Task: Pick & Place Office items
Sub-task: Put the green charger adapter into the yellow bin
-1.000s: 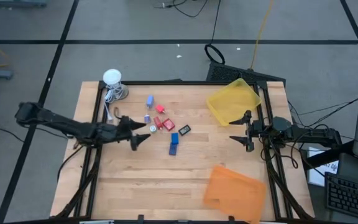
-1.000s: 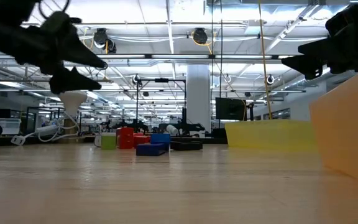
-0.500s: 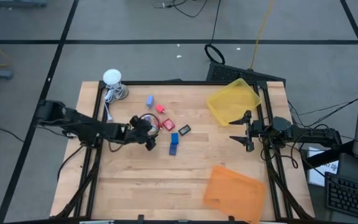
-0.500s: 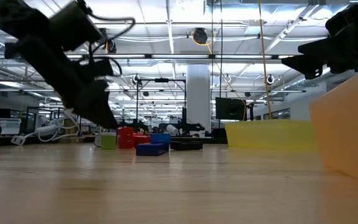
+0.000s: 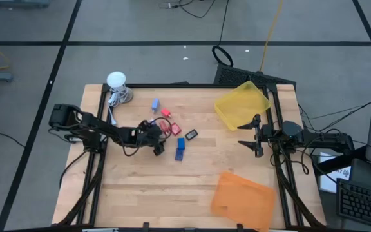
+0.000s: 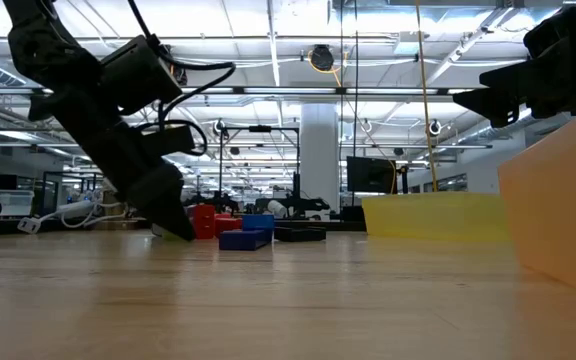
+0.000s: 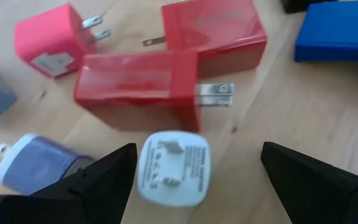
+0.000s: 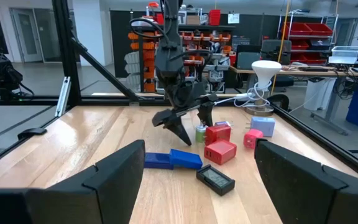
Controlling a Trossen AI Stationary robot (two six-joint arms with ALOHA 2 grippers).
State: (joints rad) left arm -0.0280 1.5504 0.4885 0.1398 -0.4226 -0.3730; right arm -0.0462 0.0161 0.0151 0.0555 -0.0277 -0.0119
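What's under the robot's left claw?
A small white plug block lies on the wood between the open fingers of the left gripper, beside two red chargers. The fingers cover part of the purple and white charger.

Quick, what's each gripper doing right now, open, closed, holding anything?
Left gripper: open, fingers down on either side of the white charger, not closed on it.
Right gripper: open, empty, waiting near the yellow tray.

Lab hall, parts bins [image 8: 309, 28], workbenches [image 8: 278, 70]
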